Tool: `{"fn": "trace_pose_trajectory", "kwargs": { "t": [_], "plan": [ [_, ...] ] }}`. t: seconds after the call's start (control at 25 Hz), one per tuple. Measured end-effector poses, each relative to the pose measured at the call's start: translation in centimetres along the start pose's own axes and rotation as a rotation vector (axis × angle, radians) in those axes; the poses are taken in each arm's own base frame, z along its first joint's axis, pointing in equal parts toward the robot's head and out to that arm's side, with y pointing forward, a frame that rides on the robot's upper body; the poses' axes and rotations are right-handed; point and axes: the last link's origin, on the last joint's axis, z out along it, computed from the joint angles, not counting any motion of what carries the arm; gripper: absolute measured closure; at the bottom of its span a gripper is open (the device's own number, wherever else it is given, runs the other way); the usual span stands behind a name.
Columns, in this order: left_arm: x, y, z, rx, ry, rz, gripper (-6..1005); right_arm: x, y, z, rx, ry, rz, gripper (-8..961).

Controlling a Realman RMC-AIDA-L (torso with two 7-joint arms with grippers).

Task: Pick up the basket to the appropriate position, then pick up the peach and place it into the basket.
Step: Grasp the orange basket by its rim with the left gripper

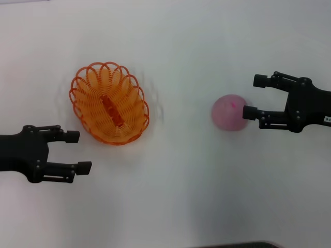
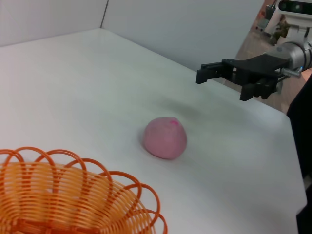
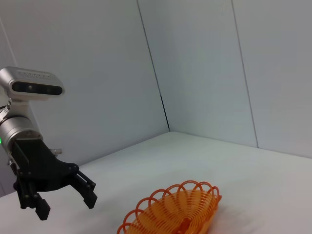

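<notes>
Both end effectors, the left gripper (image 1: pixel 76 151) and the right gripper (image 1: pixel 256 96), are matte black two-finger units with linkage-style fingers ending in blocky rectangular pads. The right gripper body carries a small white label with dark print. Each wrist has a silver cylindrical section and a silver-grey camera housing with a dark lens strip.

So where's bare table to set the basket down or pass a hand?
Bare table runs between the basket and the peach, and across the far side. Crowded spots: the open left hand beside the basket, and the open right hand at the peach.
</notes>
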Motion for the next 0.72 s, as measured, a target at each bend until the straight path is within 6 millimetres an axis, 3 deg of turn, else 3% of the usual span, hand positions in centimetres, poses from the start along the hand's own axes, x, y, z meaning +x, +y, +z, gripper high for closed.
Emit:
{"fn": "trace_pose_trajectory", "kwargs": {
  "t": [0.4, 0.72],
  "plan": [
    [1.4, -0.5, 0.8, -0.005, 0.0, -0.006, 125, -0.2, -0.2, 0.2, 0.002, -0.002, -0.003, 11],
    [4.4, -1.6, 1.5, -0.002, -0.005, -0.002, 124, -0.1, -0.1, 0.3, -0.004, -0.004, 0.002, 11]
  ]
}}
